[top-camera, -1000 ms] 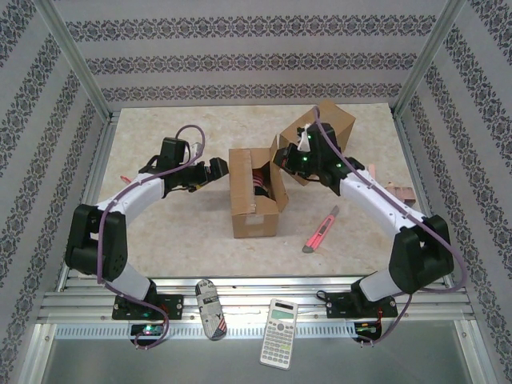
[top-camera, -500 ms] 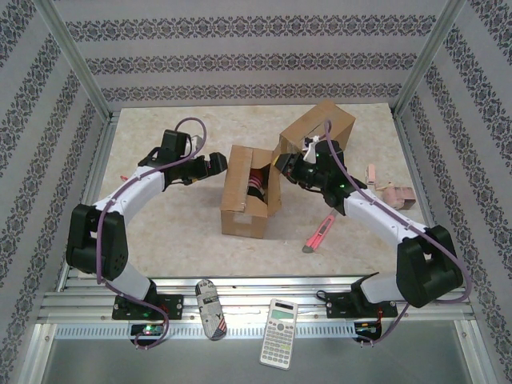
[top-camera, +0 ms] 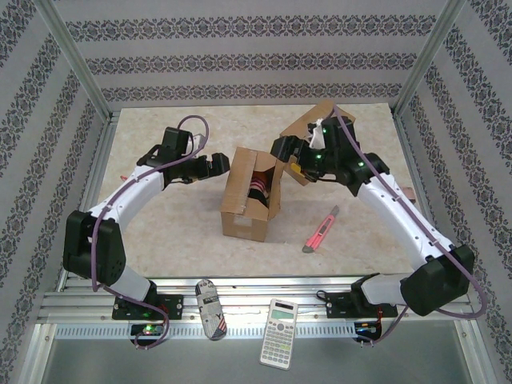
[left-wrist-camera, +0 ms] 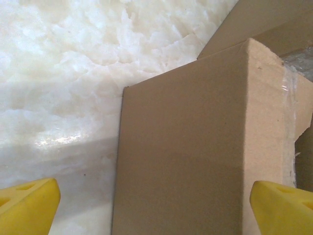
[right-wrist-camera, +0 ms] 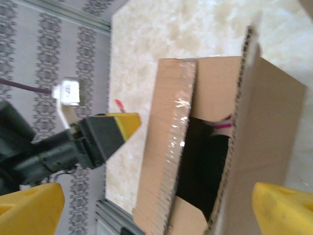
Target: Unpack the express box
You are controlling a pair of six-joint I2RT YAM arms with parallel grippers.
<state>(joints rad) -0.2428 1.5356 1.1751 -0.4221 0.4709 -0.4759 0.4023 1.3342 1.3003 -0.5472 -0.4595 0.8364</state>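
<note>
The express box is a brown cardboard carton standing mid-table with its top flaps apart. Inside the dark opening lies something red and white. My left gripper is open at the box's upper left corner; its wrist view has the box's plain side between the yellow fingertips. My right gripper hovers open over the box's far right flap, holding nothing. From its wrist I look down past the taped flap into the opening, where the red-and-white item peeks out.
A second cardboard box sits behind the right gripper. A pink box cutter lies right of the express box. A calculator and a remote-like object rest on the near rail. Patterned walls enclose the table.
The right gripper, shut at the box's right flap a second ago, has let go, opened and lifted back. The box was dragged slightly left and turned. The left gripper stayed open.
</note>
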